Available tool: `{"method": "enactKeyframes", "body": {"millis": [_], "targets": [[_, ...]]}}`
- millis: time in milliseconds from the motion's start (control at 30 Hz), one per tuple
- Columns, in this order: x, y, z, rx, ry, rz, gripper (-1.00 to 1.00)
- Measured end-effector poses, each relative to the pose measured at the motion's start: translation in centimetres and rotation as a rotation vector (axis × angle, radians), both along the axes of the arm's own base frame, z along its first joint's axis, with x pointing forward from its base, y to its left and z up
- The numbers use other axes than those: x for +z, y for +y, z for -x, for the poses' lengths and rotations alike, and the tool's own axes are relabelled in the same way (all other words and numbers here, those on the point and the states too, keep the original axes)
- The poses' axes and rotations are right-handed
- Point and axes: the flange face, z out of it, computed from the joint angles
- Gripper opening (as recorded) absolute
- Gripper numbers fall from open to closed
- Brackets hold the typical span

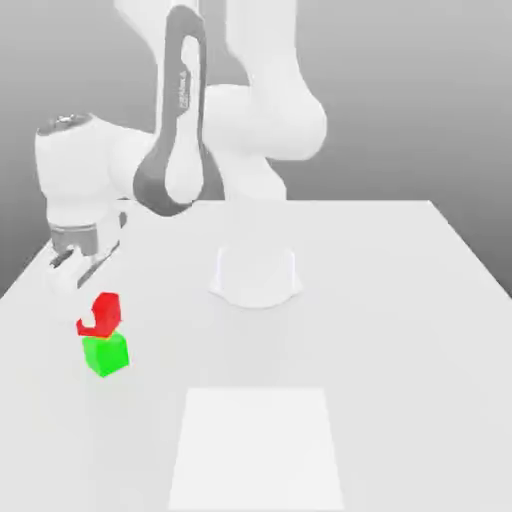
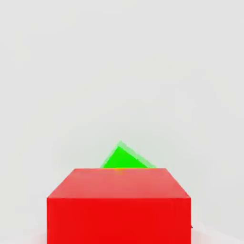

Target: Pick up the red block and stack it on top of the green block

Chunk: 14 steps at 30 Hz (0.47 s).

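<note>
Sitting tilted atop the green block point(image 1: 106, 354), the red block point(image 1: 101, 314); end effector point(image 1: 68, 275) closed around it

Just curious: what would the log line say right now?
gripper: holding red block | red block: tilted on green block | stack: unsettled

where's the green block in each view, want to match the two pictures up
Exterior view: the green block sits on the table toward the exterior view's left, directly under the red block.
Hand view: a green corner peeks out past the red block's far edge.
Shared landmark: the red block, touching the green one in both.
</note>
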Motion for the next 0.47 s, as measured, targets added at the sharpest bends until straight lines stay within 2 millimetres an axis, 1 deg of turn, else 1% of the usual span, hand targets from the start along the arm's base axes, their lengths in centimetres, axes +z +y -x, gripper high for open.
{"method": "enactKeyframes", "body": {"millis": [167,200,233,300,467], "targets": [[0.0,0.5,-0.5,0.023,0.0,0.0,1.0],[-0.2,0.4,-0.4,0.018,0.001,0.0,1.0],[0.1,0.2,-0.2,0.008,0.001,-0.001,1.0],[1.3,-0.2,0.0,-0.005,0.0,-0.002,1.0],[5.4,-0.1,0.1,-0.005,0.0,-0.002,1.0]]}}
